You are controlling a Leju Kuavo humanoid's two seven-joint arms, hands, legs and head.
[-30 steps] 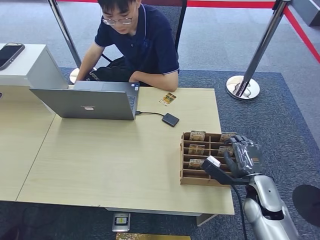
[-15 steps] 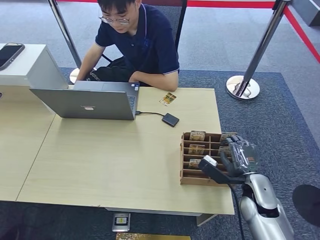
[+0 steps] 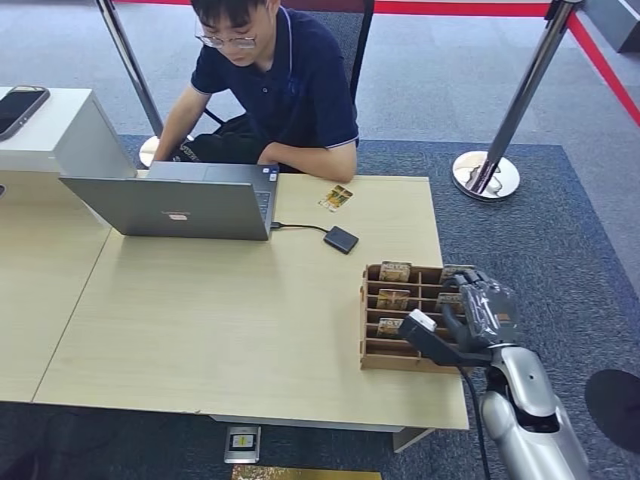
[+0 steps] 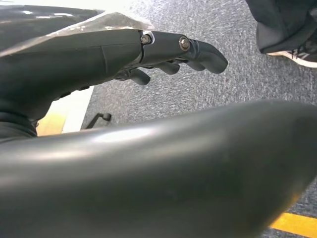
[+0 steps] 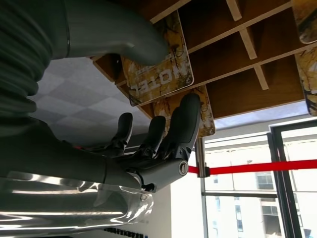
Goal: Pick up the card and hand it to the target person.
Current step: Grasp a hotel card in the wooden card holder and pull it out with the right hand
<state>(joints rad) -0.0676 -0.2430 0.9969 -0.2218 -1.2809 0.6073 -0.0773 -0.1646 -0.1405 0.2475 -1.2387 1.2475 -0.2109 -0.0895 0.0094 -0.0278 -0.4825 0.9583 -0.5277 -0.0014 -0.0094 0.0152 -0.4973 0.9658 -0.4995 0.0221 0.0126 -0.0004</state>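
Note:
A wooden rack (image 3: 367,310) with several slots holds yellow-brown cards near the table's right front corner. My right hand (image 3: 485,308) hovers over the rack's right column. In the right wrist view its thumb (image 5: 149,47) lies against one face of a card printed "HOTEL" (image 5: 164,77). The dark fingers (image 5: 184,121) reach up on the other side, in front of a second card (image 5: 207,116). Thumb and fingers stand apart, and the card sits in the rack (image 5: 242,54). The person (image 3: 294,90) sits at the far edge. My left hand (image 4: 168,49) hangs over the carpet, fingers straight, holding nothing.
A grey laptop (image 3: 181,200) stands in front of the person, wired to a small black box (image 3: 341,239). One loose card (image 3: 335,197) lies near the person's forearm. A phone (image 3: 19,105) rests on a white block at far left. A barrier post base (image 3: 487,175) stands behind the table.
My right hand has edged slightly left and nearer over the rack's right column. The person's head has shifted a little. The cards have not moved.

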